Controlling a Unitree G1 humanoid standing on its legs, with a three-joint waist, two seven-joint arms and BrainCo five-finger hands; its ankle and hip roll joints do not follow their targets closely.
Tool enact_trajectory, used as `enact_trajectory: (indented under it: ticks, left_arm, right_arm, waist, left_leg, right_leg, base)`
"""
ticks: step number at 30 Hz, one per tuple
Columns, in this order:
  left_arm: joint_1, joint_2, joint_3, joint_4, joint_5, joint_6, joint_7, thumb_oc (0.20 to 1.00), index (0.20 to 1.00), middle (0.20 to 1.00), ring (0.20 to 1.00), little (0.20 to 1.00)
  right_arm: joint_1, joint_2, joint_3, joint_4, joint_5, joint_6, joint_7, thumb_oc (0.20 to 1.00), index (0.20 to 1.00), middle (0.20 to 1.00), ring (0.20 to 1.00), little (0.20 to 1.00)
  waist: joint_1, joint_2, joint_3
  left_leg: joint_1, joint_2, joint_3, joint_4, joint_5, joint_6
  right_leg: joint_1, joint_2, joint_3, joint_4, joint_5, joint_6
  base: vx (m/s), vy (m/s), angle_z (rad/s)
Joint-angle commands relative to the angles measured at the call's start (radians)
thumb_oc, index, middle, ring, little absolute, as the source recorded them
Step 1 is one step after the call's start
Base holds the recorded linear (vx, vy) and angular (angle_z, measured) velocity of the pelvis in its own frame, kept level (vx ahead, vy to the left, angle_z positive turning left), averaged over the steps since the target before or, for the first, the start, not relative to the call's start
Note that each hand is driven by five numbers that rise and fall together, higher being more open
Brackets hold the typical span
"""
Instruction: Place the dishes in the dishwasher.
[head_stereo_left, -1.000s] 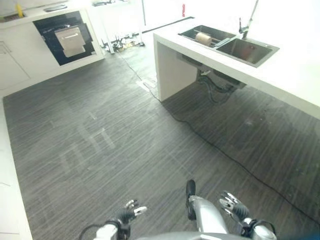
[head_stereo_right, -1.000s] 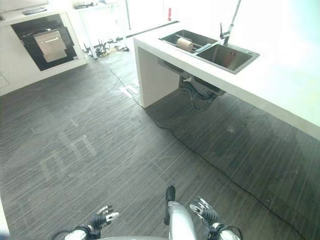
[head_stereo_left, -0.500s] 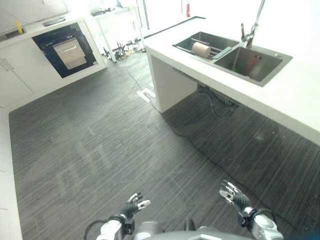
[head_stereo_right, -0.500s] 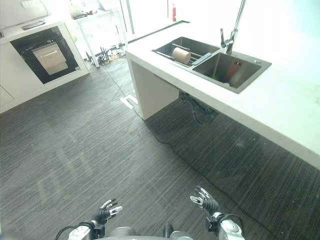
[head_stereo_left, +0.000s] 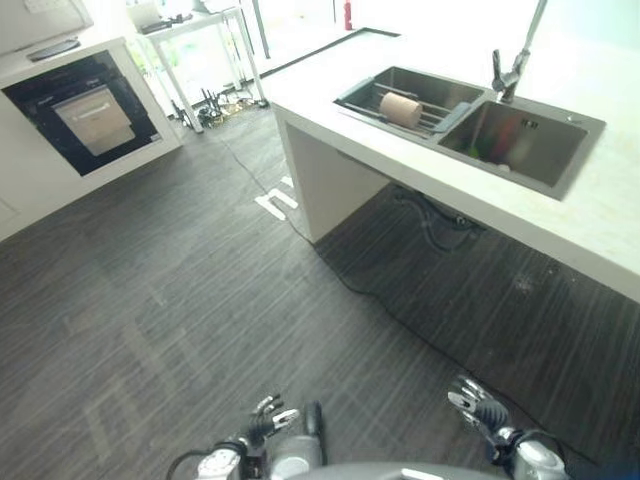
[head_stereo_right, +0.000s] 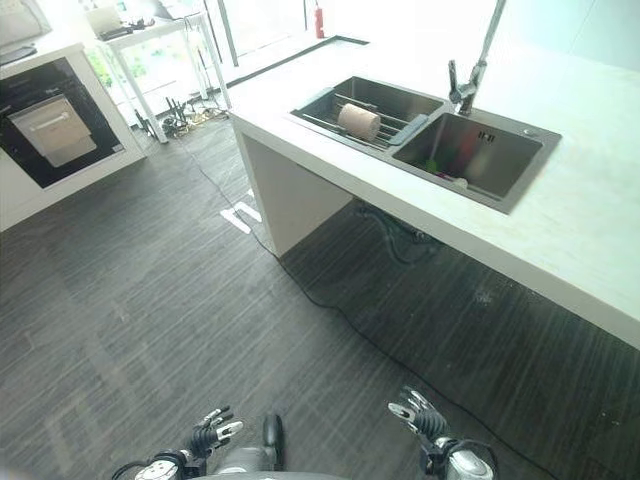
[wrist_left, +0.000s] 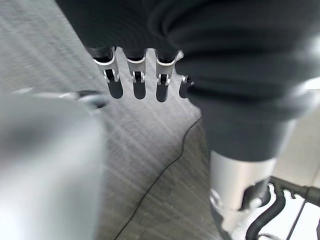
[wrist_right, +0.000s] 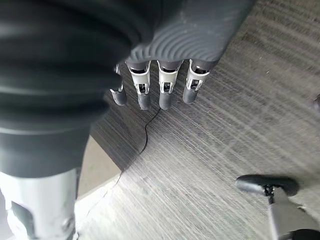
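The dishwasher (head_stereo_left: 85, 115) is a dark-fronted unit with a pale panel, set in the white cabinets at the far left. At the right, a steel double sink (head_stereo_right: 495, 165) is sunk into the white counter (head_stereo_left: 600, 215). A tan cylinder-shaped roll (head_stereo_right: 359, 121) lies on the rack over the sink's left basin. Small green and red things (head_stereo_left: 488, 150) lie in the right basin, too small to name. My left hand (head_stereo_left: 266, 421) and right hand (head_stereo_left: 474, 407) hang low over the dark floor, far from both. Their fingers (wrist_left: 134, 82) (wrist_right: 162, 87) are straight and hold nothing.
A tall faucet (head_stereo_right: 468, 80) stands behind the sink. The counter's end wall (head_stereo_left: 320, 180) juts into the floor. A thin black cord (head_stereo_left: 350, 285) runs across the floor past it. A white marker (head_stereo_left: 275, 200) lies on the floor. A white table (head_stereo_left: 200, 25) stands at the back.
The whole picture has shifted: the sink and counter are now larger and nearer the middle, and the dishwasher has slid to the left edge. Both hands remain low and open.
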Motion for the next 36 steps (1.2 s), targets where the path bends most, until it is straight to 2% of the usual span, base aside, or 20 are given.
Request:
enact_trajectory:
  ticks: [1,3,6,8,10,11,12,13,17,20,24,25,27,28,30,31,33,34,35,36]
  left_arm:
    - [-0.024,0.033,-0.031,-0.024,0.019,-0.028,0.003,1.0,1.0,1.0,1.0,1.0]
    - [-0.039,0.053,-0.053,-0.023,0.023,-0.019,0.005,1.0,1.0,1.0,1.0,1.0]
    - [-0.036,0.055,-0.059,-0.015,0.0,-0.018,0.033,1.0,1.0,1.0,1.0,1.0]
    - [-0.032,0.052,-0.044,-0.003,-0.018,-0.027,0.03,1.0,1.0,1.0,1.0,1.0]
    - [-0.033,0.051,-0.041,-0.003,-0.004,-0.029,0.027,1.0,1.0,1.0,1.0,1.0]
    - [-0.035,0.051,-0.045,0.0,0.013,-0.034,0.025,1.0,1.0,1.0,1.0,1.0]
    - [-0.037,0.052,-0.047,0.002,0.017,-0.035,0.025,1.0,1.0,1.0,1.0,1.0]
    - [-0.04,0.046,-0.049,0.01,0.018,-0.043,0.024,1.0,1.0,1.0,1.0,1.0]
    - [-0.041,0.028,-0.055,0.033,0.014,-0.082,0.02,1.0,1.0,1.0,1.0,1.0]
    - [-0.036,0.005,-0.051,0.04,0.018,-0.09,0.035,1.0,1.0,1.0,1.0,1.0]
    - [-0.033,-0.008,-0.054,0.031,0.032,-0.093,0.036,1.0,1.0,1.0,1.0,1.0]
    - [-0.037,-0.012,-0.058,0.022,0.008,-0.082,0.022,1.0,1.0,1.0,1.0,1.0]
    - [-0.038,-0.017,-0.05,0.018,-0.076,-0.055,-0.016,1.0,1.0,1.0,1.0,1.0]
    - [-0.035,-0.02,-0.023,0.002,-0.159,-0.021,-0.053,1.0,1.0,1.0,1.0,1.0]
    - [-0.032,-0.014,0.001,-0.014,-0.14,-0.011,-0.074,1.0,1.0,1.0,1.0,1.0]
    - [-0.03,-0.009,0.002,-0.028,-0.071,-0.015,-0.064,1.0,1.0,1.0,1.0,1.0]
    - [-0.029,-0.006,0.001,-0.026,-0.032,-0.024,-0.06,1.0,1.0,1.0,1.0,1.0]
    - [-0.036,-0.004,-0.015,0.004,-0.013,0.008,-0.072,1.0,1.0,1.0,1.0,1.0]
    - [-0.037,-0.005,-0.016,0.007,-0.011,0.008,-0.071,1.0,1.0,1.0,1.0,1.0]
    - [-0.031,-0.007,-0.02,0.019,-0.009,0.011,-0.067,1.0,1.0,1.0,1.0,1.0]
  right_arm:
    - [-0.006,-0.015,-0.005,-0.055,-0.001,-0.028,0.005,1.0,1.0,1.0,1.0,1.0]
    - [0.011,0.006,-0.004,-0.068,0.02,-0.032,-0.005,1.0,1.0,1.0,1.0,1.0]
    - [0.009,0.015,-0.004,-0.061,0.025,-0.033,0.021,1.0,1.0,1.0,1.0,1.0]
    - [-0.011,0.027,0.011,-0.049,0.016,-0.06,0.021,1.0,1.0,1.0,1.0,1.0]
    - [-0.012,0.026,0.012,-0.052,0.024,-0.062,0.019,1.0,1.0,1.0,1.0,1.0]
    - [-0.013,0.017,0.007,-0.057,0.037,-0.062,0.024,1.0,1.0,1.0,1.0,1.0]
    - [-0.016,0.013,0.005,-0.053,0.04,-0.062,0.031,1.0,1.0,1.0,1.0,1.0]
    - [-0.024,0.006,0.001,-0.029,0.039,-0.071,0.05,1.0,1.0,1.0,1.0,1.0]
    - [-0.035,0.014,-0.01,0.011,0.015,-0.097,0.064,1.0,1.0,1.0,1.0,1.0]
    - [-0.048,0.023,0.004,0.03,0.024,-0.089,0.035,1.0,1.0,1.0,1.0,1.0]
    - [-0.062,0.019,0.019,0.026,0.005,-0.09,0.022,1.0,1.0,1.0,1.0,1.0]
    - [-0.064,0.013,0.021,0.017,0.003,-0.083,0.013,1.0,1.0,1.0,1.0,1.0]
    - [-0.068,0.006,0.023,0.011,0.004,-0.083,0.014,1.0,1.0,1.0,1.0,1.0]
    - [-0.067,-0.005,0.028,-0.011,-0.012,-0.086,0.009,1.0,1.0,1.0,1.0,1.0]
    - [-0.064,-0.015,0.027,-0.035,-0.028,-0.078,-0.001,1.0,1.0,1.0,1.0,1.0]
    - [-0.061,-0.023,0.029,-0.05,-0.008,-0.062,-0.018,1.0,1.0,1.0,1.0,1.0]
    - [-0.062,-0.025,0.027,-0.049,0.012,-0.049,-0.027,1.0,1.0,1.0,1.0,1.0]
    - [-0.083,-0.017,0.031,0.002,-0.028,-0.038,-0.017,1.0,1.0,1.0,1.0,1.0]
    - [-0.083,-0.017,0.032,0.005,-0.029,-0.037,-0.017,1.0,1.0,1.0,1.0,1.0]
    - [-0.086,-0.015,0.037,0.02,-0.039,-0.032,-0.02,1.0,1.0,1.0,1.0,1.0]
  waist:
    - [0.01,0.022,-0.039]
    - [-0.004,0.024,-0.062]
    - [-0.008,0.046,-0.06]
    - [-0.026,0.051,-0.042]
    - [-0.034,0.047,-0.035]
    - [-0.046,0.037,-0.025]
    - [-0.047,0.033,-0.025]
    - [-0.057,0.023,-0.018]
    - [-0.067,0.025,-0.016]
    - [-0.058,0.031,-0.036]
    - [-0.059,0.03,-0.044]
    - [-0.054,0.029,-0.041]
    - [-0.051,0.029,-0.04]
    - [-0.046,0.028,-0.036]
    - [-0.041,0.021,-0.027]
    - [-0.025,0.007,-0.012]
    - [-0.011,0.002,0.0]
    - [0.005,0.008,0.0]
    - [0.008,0.007,0.002]
    - [0.026,0.013,-0.004]
  left_leg:
    - [-0.042,0.008,-0.048,0.003,-0.016,-0.022]
    - [-0.023,-0.055,-0.076,-0.001,-0.046,0.031]
    - [0.009,-0.064,-0.064,-0.001,-0.071,0.05]
    - [0.043,-0.072,-0.063,-0.001,-0.09,0.048]
    - [0.055,-0.078,-0.07,-0.001,-0.097,0.046]
    - [0.079,-0.087,-0.08,-0.001,-0.115,0.042]
    - [0.089,-0.088,-0.076,-0.001,-0.126,0.04]
    - [0.126,-0.098,-0.083,-0.001,-0.163,0.038]
    - [0.181,-0.108,-0.11,-0.001,-0.218,0.042]
    - [0.236,-0.103,-0.106,0.003,-0.239,0.033]
    - [0.22,-0.09,-0.087,0.117,-0.258,0.003]
    - [0.181,-0.082,-0.085,0.224,-0.228,-0.015]
    - [0.157,-0.075,-0.089,0.299,-0.203,-0.027]
    - [0.118,-0.069,-0.089,0.428,-0.166,-0.042]
    - [0.055,-0.061,-0.078,0.573,-0.126,-0.053]
    - [-0.078,-0.054,-0.064,0.703,-0.107,-0.045]
    - [-0.116,-0.052,-0.058,0.661,-0.127,-0.025]
    - [-0.07,-0.024,-0.087,0.262,-0.139,-0.023]
    - [-0.064,-0.024,-0.096,0.24,-0.136,-0.024]
    - [-0.079,-0.013,-0.166,0.131,-0.087,-0.044]
  right_leg:
    - [-0.122,0.015,-0.03,0.119,0.132,0.053]
    - [-0.202,-0.004,-0.024,0.333,0.256,0.094]
    - [-0.304,-0.031,-0.071,0.507,0.297,0.103]
    - [-0.389,0.038,-0.079,0.437,0.261,0.084]
    - [-0.398,0.054,-0.077,0.382,0.256,0.077]
    - [-0.41,0.05,-0.101,0.24,0.263,0.07]
    - [-0.424,0.039,-0.121,0.18,0.271,0.071]
    - [-0.468,0.014,-0.146,0.047,0.331,0.087]
    - [-0.512,0.003,-0.16,-0.019,0.38,0.1]
    - [-0.448,0.029,-0.161,-0.03,0.35,0.067]
    - [-0.397,0.049,-0.127,-0.025,0.316,0.037]
    - [-0.374,0.057,-0.127,-0.021,0.3,0.022]
    - [-0.363,0.061,-0.125,-0.015,0.286,0.011]
    - [-0.349,0.063,-0.122,0.002,0.257,-0.005]
    - [-0.333,0.065,-0.117,0.025,0.229,-0.026]
    - [-0.3,0.068,-0.099,0.037,0.209,-0.042]
    - [-0.269,0.075,-0.074,0.032,0.197,-0.043]
    - [-0.209,0.097,0.009,-0.004,0.162,-0.02]
    - [-0.203,0.097,0.015,-0.007,0.16,-0.019]
    - [-0.181,0.102,0.055,-0.023,0.15,-0.013]
  base:
    - [0.22,0.367,0.18]
    - [0.22,0.406,0.22]
    - [0.17,0.303,0.12]
    - [0.19,0.123,-0.2]
    - [0.16,-0.019,-0.15]
    - [0.23,-0.045,0.09]
    - [0.35,-0.112,0.28]
    - [0.24,-0.084,0.14]
    - [0.27,-0.123,0.01]
    - [0.42,-0.266,0.16]
    - [0.26,-0.163,0.14]
    - [0.2,-0.174,-0.11]
    - [0.18,-0.177,-0.19]
    - [0.17,-0.169,-0.31]
    - [0.19,-0.216,-0.36]
    - [0.25,-0.212,-0.28]
    - [0.39,0.025,-0.54]
    - [0.51,0.239,-0.9]
    - [0.67,0.338,-1.0]
    - [0.28,0.162,-1.25]
